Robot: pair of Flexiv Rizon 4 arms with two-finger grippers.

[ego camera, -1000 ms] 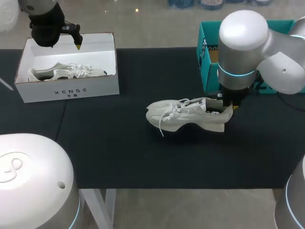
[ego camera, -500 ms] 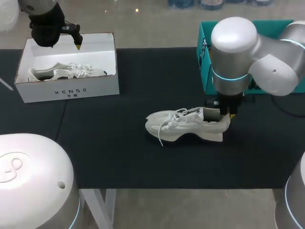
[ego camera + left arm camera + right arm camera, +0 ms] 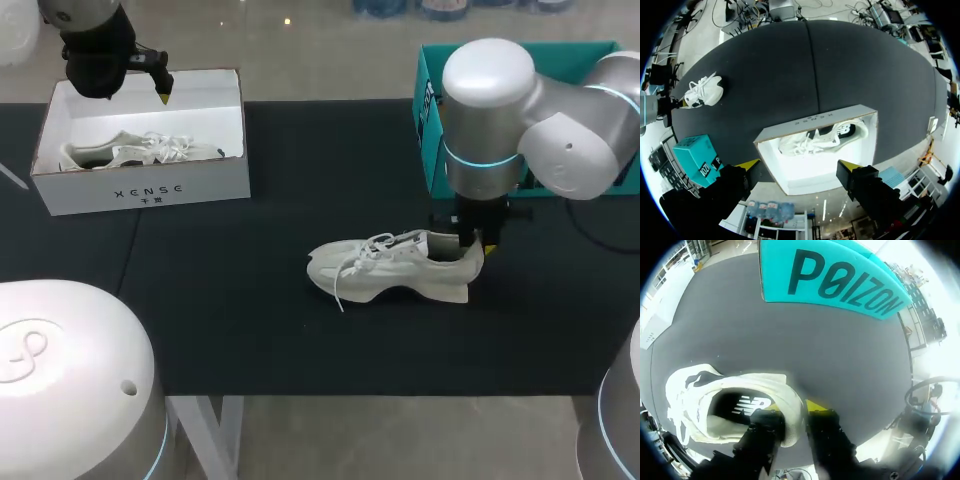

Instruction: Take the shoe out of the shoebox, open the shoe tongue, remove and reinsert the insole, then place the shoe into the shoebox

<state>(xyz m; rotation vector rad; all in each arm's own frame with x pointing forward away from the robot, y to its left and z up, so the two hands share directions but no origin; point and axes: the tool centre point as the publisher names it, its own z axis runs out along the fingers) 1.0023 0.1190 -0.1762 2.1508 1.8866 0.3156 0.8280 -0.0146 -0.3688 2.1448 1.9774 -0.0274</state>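
Observation:
A white sneaker [image 3: 385,268] lies on its sole on the black table mat, toe to the left. My right gripper [image 3: 475,245] stands over its heel. In the right wrist view the padded heel wall of the sneaker [image 3: 740,400] sits between the fingers of the right gripper [image 3: 790,425], one finger inside the shoe and one outside, both against it. The white shoebox [image 3: 140,190] stands open at the back left with a second white shoe [image 3: 130,152] in it. My left gripper [image 3: 797,165] hangs open above the shoebox [image 3: 815,119], holding nothing.
A teal box [image 3: 430,110] stands at the back right, just behind my right arm, and the teal box [image 3: 830,280] also shows ahead of the right gripper. Bare black mat lies between the two boxes and in front of the sneaker.
My right arm has brought the sneaker's heel down and slightly toward the front, so the shoe now rests flat on the mat. The left arm has not moved.

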